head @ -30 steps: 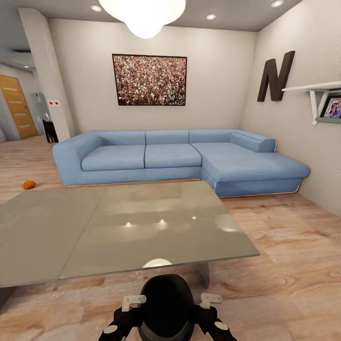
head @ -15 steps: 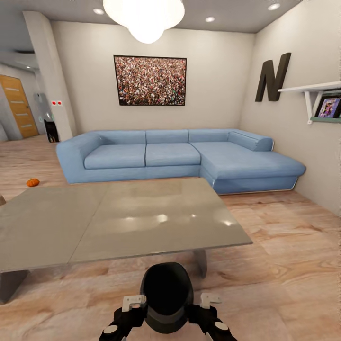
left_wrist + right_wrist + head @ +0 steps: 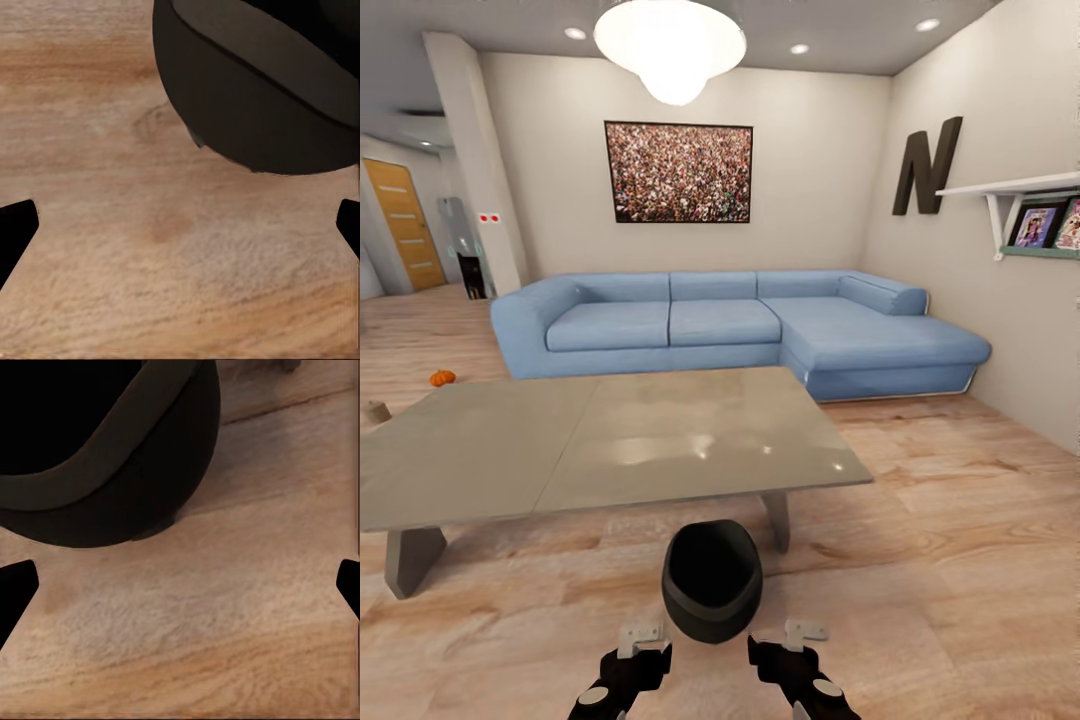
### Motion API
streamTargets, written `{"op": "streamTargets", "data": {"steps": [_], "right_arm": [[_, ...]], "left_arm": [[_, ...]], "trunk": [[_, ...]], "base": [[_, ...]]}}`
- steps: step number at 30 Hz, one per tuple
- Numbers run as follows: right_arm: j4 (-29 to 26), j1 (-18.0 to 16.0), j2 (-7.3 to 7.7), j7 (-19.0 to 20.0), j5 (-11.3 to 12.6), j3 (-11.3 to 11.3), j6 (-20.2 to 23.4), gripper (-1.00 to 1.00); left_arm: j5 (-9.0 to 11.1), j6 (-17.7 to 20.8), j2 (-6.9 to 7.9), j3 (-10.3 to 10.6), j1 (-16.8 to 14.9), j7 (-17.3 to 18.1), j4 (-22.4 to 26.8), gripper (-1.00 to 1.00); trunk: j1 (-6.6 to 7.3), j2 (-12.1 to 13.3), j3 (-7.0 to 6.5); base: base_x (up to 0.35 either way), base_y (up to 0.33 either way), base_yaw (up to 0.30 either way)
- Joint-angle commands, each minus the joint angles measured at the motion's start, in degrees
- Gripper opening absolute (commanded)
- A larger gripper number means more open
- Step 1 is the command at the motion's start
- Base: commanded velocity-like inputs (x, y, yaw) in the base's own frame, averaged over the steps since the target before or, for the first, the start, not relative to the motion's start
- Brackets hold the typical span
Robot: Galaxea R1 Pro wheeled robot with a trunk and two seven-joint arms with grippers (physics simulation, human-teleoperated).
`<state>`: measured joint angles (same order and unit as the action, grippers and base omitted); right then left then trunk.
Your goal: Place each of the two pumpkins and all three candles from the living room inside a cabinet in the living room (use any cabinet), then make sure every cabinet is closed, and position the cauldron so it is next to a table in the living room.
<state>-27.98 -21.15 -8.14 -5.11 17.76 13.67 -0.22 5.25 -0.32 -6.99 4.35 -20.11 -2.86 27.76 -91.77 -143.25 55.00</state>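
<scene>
The black cauldron [image 3: 712,580] sits on the wood floor [image 3: 960,560], just beside the grey table [image 3: 610,445]. Left gripper [image 3: 622,678] and right gripper [image 3: 792,675] flank it, both spread and empty. One pumpkin [image 3: 442,378] lies far left. To finish well, the cauldron should stay upright near the table leg [image 3: 777,520].

The left gripper [image 3: 622,680] and the right gripper [image 3: 797,678] are built of glossy black, angular links, each topped by a pale grey bracket with small dark screw holes. A round grey cap sits on the near side of each black wrist housing. In the wrist views, the fingertips [image 3: 16,225] show as flat black wedges.
</scene>
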Motion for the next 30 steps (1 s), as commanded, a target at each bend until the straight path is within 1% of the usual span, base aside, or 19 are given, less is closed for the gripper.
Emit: {"op": "streamTargets", "data": {"steps": [1, 6, 11, 30], "right_arm": [[-0.05, -0.03, 0.07, -0.48, 0.63, 0.48, -0.06, 1.0], [-0.02, -0.05, 0.05, -0.51, 0.67, 0.48, -0.16, 1.0], [0.01, -0.04, 0.01, -0.63, 0.62, 0.48, -0.01, 1.0], [0.36, -0.03, -0.06, -0.87, 0.2, 0.55, 0.63, 1.0]], "left_arm": [[0.55, -0.03, 0.05, 0.39, -0.02, -0.3, 0.01, 1.0], [0.55, -0.02, 0.05, 0.39, -0.02, -0.27, 0.01, 1.0], [0.55, -0.03, 0.05, 0.39, -0.02, -0.25, 0.01, 1.0], [0.59, -0.02, 0.05, 0.29, -0.02, -0.3, 0.01, 1.0]], "trunk": [[0.04, -0.02, 0.05], [0.04, -0.02, 0.05], [0.04, -0.02, 0.05], [0.04, -0.02, 0.05]], "base": [[-0.291, 0.0, 0.0], [-0.291, 0.009, 0.0], [-0.278, 0.119, 0.079], [-0.258, 0.15, 0.274]]}}
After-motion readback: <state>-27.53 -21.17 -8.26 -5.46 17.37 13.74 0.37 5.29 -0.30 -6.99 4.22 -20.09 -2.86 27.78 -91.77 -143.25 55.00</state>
